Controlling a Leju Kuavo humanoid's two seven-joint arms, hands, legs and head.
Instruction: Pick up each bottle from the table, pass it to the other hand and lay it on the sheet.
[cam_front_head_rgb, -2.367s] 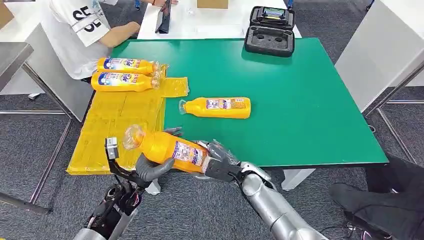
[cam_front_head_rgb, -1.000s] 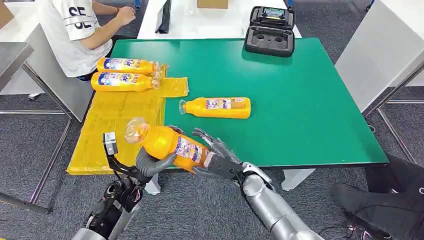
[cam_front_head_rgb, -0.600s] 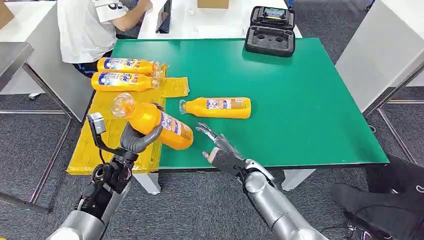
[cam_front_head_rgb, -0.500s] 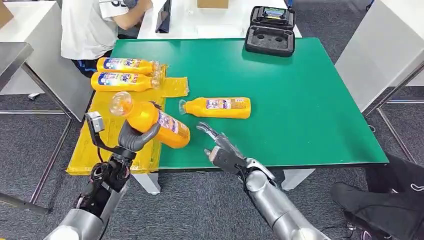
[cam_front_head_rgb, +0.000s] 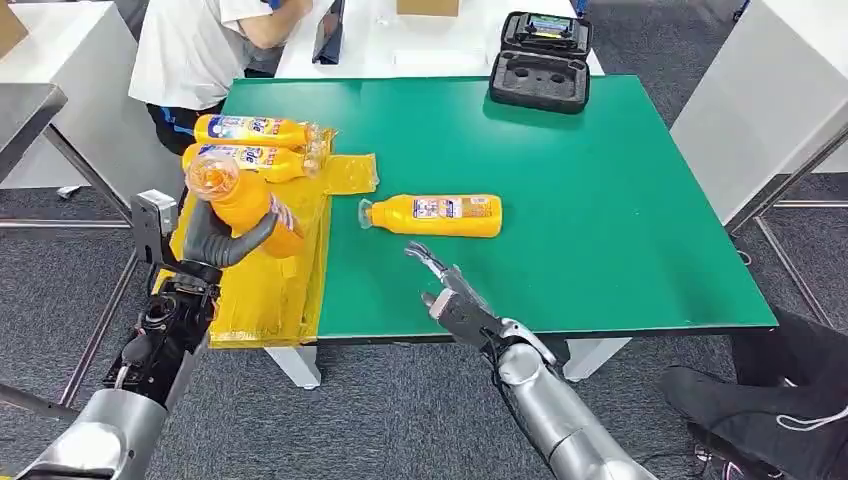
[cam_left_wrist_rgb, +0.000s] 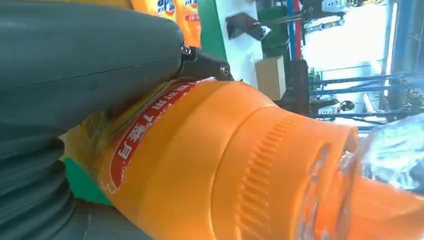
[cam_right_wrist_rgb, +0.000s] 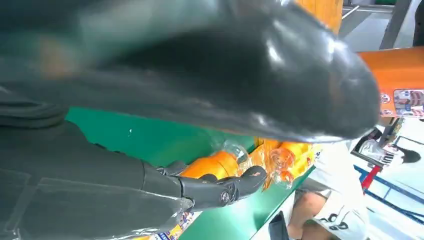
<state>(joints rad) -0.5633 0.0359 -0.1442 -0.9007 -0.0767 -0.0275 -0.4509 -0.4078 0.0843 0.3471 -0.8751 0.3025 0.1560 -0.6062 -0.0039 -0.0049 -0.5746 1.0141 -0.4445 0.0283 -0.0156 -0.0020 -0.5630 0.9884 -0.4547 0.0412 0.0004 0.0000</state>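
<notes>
My left hand (cam_front_head_rgb: 215, 240) holds bottle (cam_front_head_rgb: 240, 203) above sheet (cam_front_head_rgb: 262, 290) at table's left edge; right hand (cam_front_head_rgb: 447, 293) empty, fingers apart; I lower gently, lay it beside two bottles (cam_front_head_rgb: 250, 147), neck same way.

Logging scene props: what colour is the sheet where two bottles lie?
Yellow plastic sheet, clearest in the head view.

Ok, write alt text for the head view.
The left hand holds an orange bottle over the yellow sheet, where two bottles lie. The right hand hovers open near another bottle on the green table.
</notes>
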